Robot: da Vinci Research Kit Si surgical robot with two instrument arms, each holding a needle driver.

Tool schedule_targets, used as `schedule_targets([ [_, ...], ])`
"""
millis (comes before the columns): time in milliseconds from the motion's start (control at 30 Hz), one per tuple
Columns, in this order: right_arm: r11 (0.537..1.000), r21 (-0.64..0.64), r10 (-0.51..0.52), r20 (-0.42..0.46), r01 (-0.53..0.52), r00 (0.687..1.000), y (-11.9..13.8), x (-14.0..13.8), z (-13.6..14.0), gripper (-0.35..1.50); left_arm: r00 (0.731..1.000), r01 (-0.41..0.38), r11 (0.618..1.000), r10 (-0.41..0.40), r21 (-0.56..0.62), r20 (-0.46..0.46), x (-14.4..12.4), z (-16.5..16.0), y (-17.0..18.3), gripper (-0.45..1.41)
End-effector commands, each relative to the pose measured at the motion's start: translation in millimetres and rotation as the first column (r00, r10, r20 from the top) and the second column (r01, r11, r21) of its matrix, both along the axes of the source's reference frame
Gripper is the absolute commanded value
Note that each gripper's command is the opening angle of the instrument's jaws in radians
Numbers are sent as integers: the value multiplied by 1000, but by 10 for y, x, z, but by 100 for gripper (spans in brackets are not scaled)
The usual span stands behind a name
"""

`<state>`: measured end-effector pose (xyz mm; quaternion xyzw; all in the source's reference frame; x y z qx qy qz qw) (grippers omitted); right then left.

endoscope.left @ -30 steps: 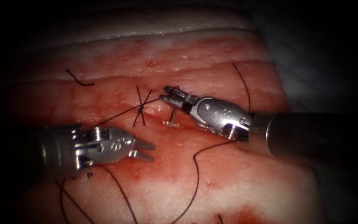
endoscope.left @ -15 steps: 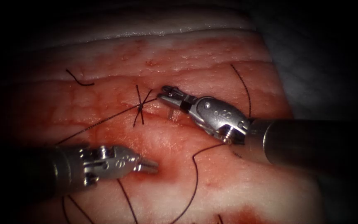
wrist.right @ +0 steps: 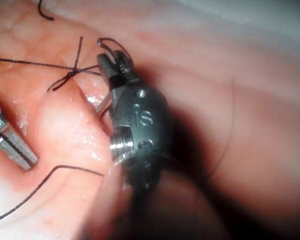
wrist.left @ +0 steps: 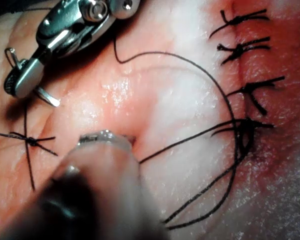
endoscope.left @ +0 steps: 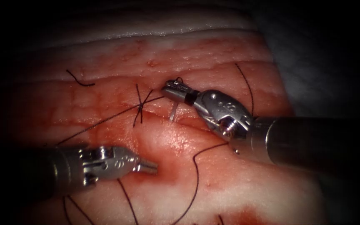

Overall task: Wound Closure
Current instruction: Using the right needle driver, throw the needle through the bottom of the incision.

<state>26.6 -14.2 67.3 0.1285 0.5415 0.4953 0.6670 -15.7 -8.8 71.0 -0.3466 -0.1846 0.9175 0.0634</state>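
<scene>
Pale, wet tissue (endoscope.left: pixel 230 183) lies beneath both tools, its cut (endoscope.left: pixel 105 121) running from about nine o'clock toward three o'clock across the middle of the endoscope view, with a tied stitch (endoscope.left: pixel 140 106) crossing it near the centre. From four o'clock comes the right tool (endoscope.left: pixel 172 88), its jaws clamped on the needle (endoscope.left: pixel 173 112) near one end of the curve, just past the stitch. From the jaws the needle's bright shaft drops toward six o'clock and meets the tissue at the cut, so its visible length stands across the cut, not along it; how deep the far end sits cannot be told. From eight o'clock comes the left tool (endoscope.left: pixel 151 167), jaws together and holding nothing, its tip resting close over the tissue on the six o'clock side of the cut. Measured from that tip, the needle lies at about one o'clock, near but apart, and the right tool is far the nearer. Dark thread (endoscope.left: pixel 196 183) loops over the tissue toward six o'clock, between the two shafts.
</scene>
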Motion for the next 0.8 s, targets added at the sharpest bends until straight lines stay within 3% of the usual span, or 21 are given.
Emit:
schedule_targets([
  [33, 1000, 0, 0, -3, 0, 1000, 2, 9, 4, -35, 1000, 0, 1000, 0, -1, 0, -5, 6, 1, -30],
  [567, 976, 207, -32, -167, 67, 985, -16, 26, -11, -35, 1000, -8, 1000, 8, 2, 13, 15, 6, -1, -23],
  [800, 960, 277, 25, -235, 42, 972, -13, 24, -25, -35, 1000, -6, 1000, 6, 0, 11, 11, 8, -1, -27],
])
